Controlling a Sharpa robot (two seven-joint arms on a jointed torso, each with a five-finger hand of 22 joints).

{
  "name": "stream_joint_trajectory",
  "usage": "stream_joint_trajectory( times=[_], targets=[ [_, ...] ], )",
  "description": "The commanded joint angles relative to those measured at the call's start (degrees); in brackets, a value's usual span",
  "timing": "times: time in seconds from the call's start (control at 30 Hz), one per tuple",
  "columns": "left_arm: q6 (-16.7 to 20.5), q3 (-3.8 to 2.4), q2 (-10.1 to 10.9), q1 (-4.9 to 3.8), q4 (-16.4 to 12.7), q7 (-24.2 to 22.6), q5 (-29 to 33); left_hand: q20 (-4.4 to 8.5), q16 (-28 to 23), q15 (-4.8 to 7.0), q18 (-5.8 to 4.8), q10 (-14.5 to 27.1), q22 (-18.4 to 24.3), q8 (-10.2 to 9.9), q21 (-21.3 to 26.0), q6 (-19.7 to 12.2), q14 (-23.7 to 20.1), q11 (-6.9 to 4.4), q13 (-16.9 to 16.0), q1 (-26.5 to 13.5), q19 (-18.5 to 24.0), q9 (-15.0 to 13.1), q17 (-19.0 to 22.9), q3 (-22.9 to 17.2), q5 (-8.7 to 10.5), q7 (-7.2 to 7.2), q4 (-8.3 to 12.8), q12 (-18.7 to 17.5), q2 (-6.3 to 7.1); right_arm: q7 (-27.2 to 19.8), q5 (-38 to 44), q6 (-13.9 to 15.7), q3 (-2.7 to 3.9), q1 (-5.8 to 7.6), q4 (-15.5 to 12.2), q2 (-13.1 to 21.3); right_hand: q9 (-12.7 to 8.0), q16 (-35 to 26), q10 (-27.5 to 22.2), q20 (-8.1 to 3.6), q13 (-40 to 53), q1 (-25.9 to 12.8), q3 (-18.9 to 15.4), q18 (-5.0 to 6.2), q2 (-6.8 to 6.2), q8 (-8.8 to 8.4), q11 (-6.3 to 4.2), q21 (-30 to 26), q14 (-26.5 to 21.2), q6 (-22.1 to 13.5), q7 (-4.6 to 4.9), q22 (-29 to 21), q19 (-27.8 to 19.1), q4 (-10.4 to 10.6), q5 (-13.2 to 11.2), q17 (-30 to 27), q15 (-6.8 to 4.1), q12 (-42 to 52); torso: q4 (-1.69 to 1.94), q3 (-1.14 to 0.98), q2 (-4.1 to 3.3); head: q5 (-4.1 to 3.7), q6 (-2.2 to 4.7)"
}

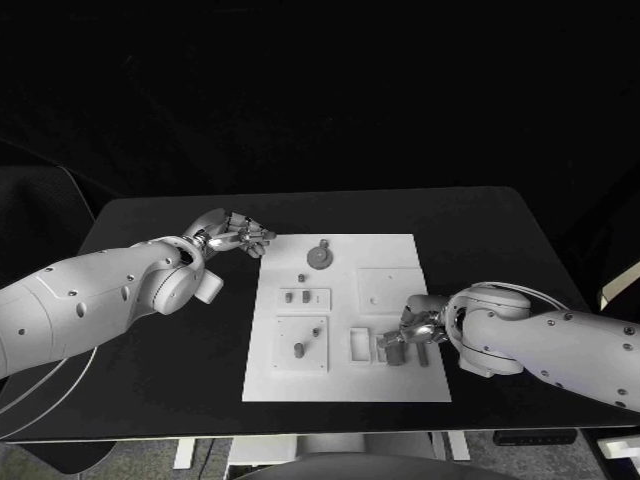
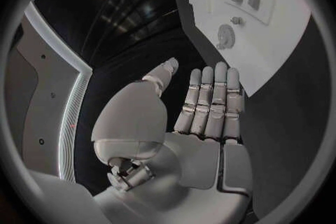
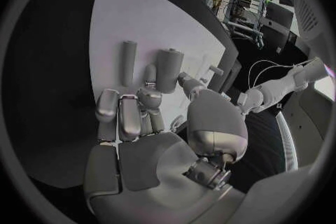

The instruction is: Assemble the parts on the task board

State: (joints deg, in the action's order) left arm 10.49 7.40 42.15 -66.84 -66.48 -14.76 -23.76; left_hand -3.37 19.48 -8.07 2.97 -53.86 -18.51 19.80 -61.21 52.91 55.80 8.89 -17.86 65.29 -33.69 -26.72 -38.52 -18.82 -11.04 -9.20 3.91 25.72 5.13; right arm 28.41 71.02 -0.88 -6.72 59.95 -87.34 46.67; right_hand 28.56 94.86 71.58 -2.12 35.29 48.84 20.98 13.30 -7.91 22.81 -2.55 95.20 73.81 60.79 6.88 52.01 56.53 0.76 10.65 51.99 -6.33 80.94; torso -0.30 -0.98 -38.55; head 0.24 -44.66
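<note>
One black table, dark room

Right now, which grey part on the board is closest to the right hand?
The thick grey cylinder on the board's right side, right at the right hand's fingers. The round disc part and small pegs lie further off.

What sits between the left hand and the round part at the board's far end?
Nothing: in the head view, only bare black table and the task board's white edge separate the left hand from the round part.
</note>
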Motion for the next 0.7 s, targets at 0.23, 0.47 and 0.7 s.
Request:
stream_joint_trajectory(
  times=[0.23, 0.47, 0.7],
  targets=[
    [-0.8, -0.03, -0.1, -0.05, -0.1, 0.0, 0.4, 0.02, -0.3, -0.06, 0.42, -0.3, -0.1, -0.1, 0.0, 0.0, 0.4, -0.06, -0.1, -0.7, -0.3, -0.1, 0.1, 0.0, -0.08, 0.17, -0.4, -0.3, 0.12, 1.0, 0.8, -0.9, -0.36, -0.52, 0.1, 0.0, -0.5, 1.9, 0.3, -0.57, 0.2, 3.7, 1.2, 1.7, 0.98, -1.12, 0.0, 8.5, 0.0, 0.7, 0.88, 0.9, 0.1, -4.6, 0.3, 0.4, -0.14, 0.4, 0.0, -0.04, 0.02, 0.0, -0.14],
    [-0.9, -0.03, -0.1, -0.05, -0.1, 0.1, 0.4, 0.02, -0.3, -0.06, 0.42, -0.3, -0.1, -0.1, 0.0, 0.0, 0.3, -0.06, -0.1, -0.7, -0.3, -0.1, 0.1, 0.0, -0.09, 0.18, -0.4, -0.3, 0.11, 1.3, 0.5, 0.9, -0.37, -0.52, 0.0, 0.4, -0.4, 2.0, 0.4, -0.71, 0.4, 7.3, 3.0, 1.7, 2.62, -1.2, -0.02, 8.5, 0.1, 1.2, 0.8, 1.7, 0.2, -7.8, 0.4, 0.7, -0.16, 0.5, 0.03, 0.0, 0.0, -0.05, -0.19],
    [-0.9, -0.03, -0.1, -0.05, 0.1, 0.2, 0.4, 0.03, -0.3, -0.06, 0.42, -0.3, -0.1, -0.1, 0.0, 0.0, 0.3, -0.06, -0.1, -0.7, -0.3, -0.1, 0.1, 0.0, -0.09, 0.18, -0.4, -0.3, 0.1, 1.5, -4.6, 2.5, -0.35, -0.5, -0.8, 1.5, -0.4, 2.0, 0.4, -0.72, 0.4, 7.7, 3.2, 1.7, 2.86, -1.16, -0.02, 8.4, 0.1, 1.4, 0.78, 1.8, 0.2, -8.0, 0.4, 0.7, -0.17, 0.5, 0.02, 0.0, 0.02, 0.04, -0.18]
  ],
)
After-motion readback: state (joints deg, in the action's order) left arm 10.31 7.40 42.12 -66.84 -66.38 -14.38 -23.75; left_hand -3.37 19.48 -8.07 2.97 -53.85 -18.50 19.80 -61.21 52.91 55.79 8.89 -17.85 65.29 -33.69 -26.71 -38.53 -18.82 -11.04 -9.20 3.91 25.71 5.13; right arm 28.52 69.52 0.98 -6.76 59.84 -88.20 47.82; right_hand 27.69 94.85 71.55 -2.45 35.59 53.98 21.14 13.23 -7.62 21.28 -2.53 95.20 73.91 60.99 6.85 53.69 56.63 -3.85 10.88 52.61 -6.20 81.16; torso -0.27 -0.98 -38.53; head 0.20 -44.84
